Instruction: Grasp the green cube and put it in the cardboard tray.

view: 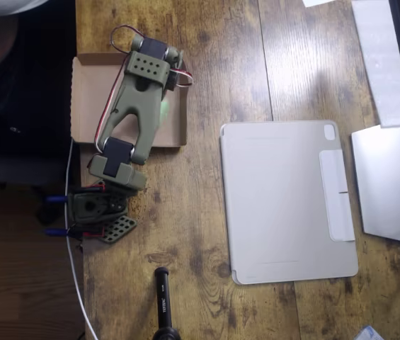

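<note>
Over the shallow brown cardboard tray [86,95] at the wooden table's [207,212] left edge, my olive-green arm [139,106] hides its gripper, so I cannot tell its state; a sliver of the lime-green foam cube [165,108] peeks out beside the arm, over the tray; a flat grey tablet cover [284,198] lies well apart on the right.

You're looking at an overhead view with uneven, moderate light. The wooden table [207,234] reads warm and mid-toned. Brightest patch: upper right of the frame, where a pale sheet [380,57] washes out near white. The grey tablet cover [284,205] is evenly lit, low glare. The left edge falls to near black. Overall soft focus; wood grain slightly smeared. Shadows weak, diffuse.
</note>
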